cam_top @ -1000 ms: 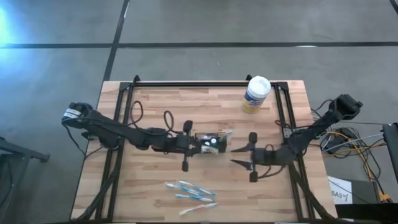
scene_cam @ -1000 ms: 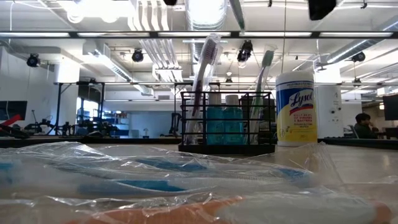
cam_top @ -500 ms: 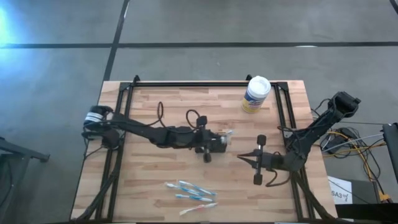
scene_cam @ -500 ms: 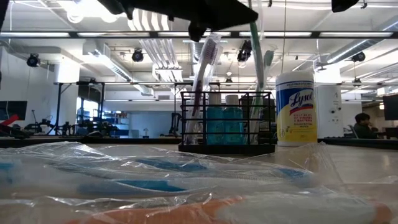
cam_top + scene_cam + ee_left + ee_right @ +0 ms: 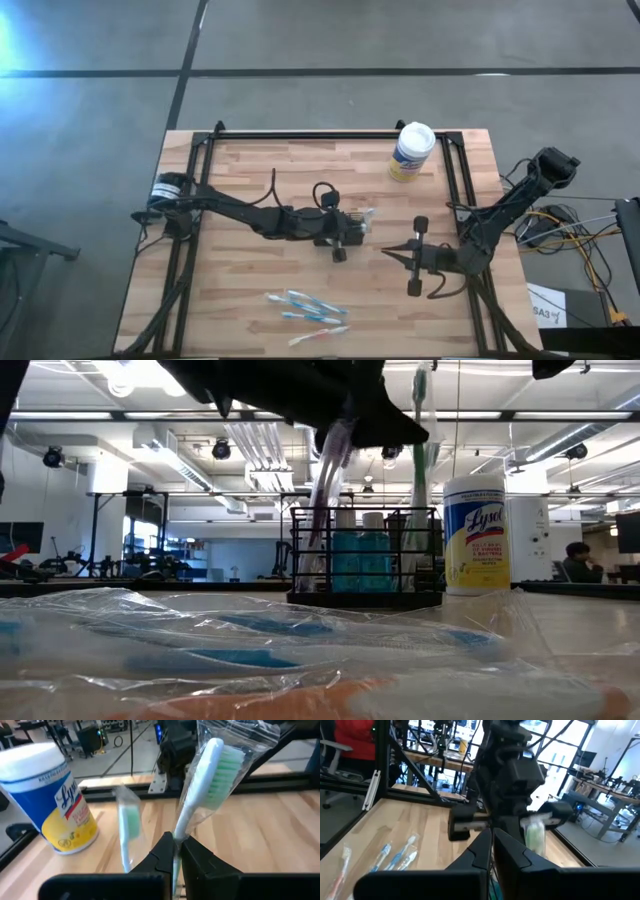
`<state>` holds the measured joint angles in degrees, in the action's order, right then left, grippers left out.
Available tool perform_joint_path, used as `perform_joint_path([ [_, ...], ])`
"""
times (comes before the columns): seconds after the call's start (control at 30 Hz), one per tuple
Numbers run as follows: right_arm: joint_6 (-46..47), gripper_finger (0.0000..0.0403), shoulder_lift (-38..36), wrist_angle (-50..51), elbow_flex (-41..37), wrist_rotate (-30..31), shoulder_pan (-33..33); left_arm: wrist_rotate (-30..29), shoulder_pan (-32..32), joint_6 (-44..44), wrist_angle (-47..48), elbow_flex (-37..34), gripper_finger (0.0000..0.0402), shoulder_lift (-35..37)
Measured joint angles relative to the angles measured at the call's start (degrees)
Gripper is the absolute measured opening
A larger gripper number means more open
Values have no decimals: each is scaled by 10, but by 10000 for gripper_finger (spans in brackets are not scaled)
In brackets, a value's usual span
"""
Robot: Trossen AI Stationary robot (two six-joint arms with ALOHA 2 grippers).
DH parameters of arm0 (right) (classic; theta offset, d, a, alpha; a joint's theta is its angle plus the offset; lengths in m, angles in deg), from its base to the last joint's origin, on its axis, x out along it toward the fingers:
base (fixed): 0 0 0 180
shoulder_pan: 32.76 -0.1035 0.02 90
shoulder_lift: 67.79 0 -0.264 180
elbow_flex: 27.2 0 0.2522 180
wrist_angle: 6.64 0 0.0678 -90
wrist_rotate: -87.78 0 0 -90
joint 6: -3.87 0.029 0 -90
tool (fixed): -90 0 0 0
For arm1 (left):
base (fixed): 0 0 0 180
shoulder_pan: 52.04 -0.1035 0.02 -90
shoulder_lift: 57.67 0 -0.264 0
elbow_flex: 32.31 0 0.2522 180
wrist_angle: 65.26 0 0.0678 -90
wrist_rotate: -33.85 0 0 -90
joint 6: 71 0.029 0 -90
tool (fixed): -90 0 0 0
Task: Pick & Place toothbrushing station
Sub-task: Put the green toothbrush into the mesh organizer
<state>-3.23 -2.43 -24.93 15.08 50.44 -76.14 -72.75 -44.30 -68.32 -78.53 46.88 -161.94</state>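
Observation:
The toothbrushing station (image 5: pixel 365 596) is a black wire holder at the table's middle (image 5: pixel 356 222). It holds blue bottles and a leaning purple toothbrush (image 5: pixel 326 475). My left gripper (image 5: pixel 340 240) reaches in from the table's left and hangs over the holder, shut on a wrapped green-bristled toothbrush (image 5: pixel 207 780). That toothbrush stands upright (image 5: pixel 418 460), and its lower end shows among the holder's wires. A second green toothbrush (image 5: pixel 128 822) stands behind it. My right gripper (image 5: pixel 386 251) is shut on nothing, just right of the holder. My left gripper pinches the green toothbrush's white handle (image 5: pixel 179 831), below the head, between its two fingers. The fingers lie across the handle. The toothbrush stands upright in its clear wrapper, head above the fingers and the handle reaching down into the holder.
A white-lidded yellow-labelled canister (image 5: pixel 412 150) stands at the far right. Several wrapped toothbrushes (image 5: pixel 305 312) lie near the front edge, close before the low camera (image 5: pixel 250 650). Black frame rails (image 5: pixel 300 135) run round the table. A person (image 5: pixel 580 560) sits far off in the room.
My left gripper, shut all along, has gone toward the table's right edge until it is over the holder, bringing the upright green toothbrush with it. My right gripper has shut and drawn back a little toward the right and near edges.

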Motion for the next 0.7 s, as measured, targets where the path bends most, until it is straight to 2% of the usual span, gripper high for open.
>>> perform_joint_path([
  [0.43, 4, 13, 0, -1, 0, -2, 0, 9, -2, 3, 11, 2, 24, -13],
  [0.53, 4, 13, 0, -1, 0, -2, 0, 9, -2, -1, 17, 0, 41, -6],
  [0.7, 5, 13, 0, -1, 0, -2, 0, 9, -3, -2, 26, -1, 92, 4],
])
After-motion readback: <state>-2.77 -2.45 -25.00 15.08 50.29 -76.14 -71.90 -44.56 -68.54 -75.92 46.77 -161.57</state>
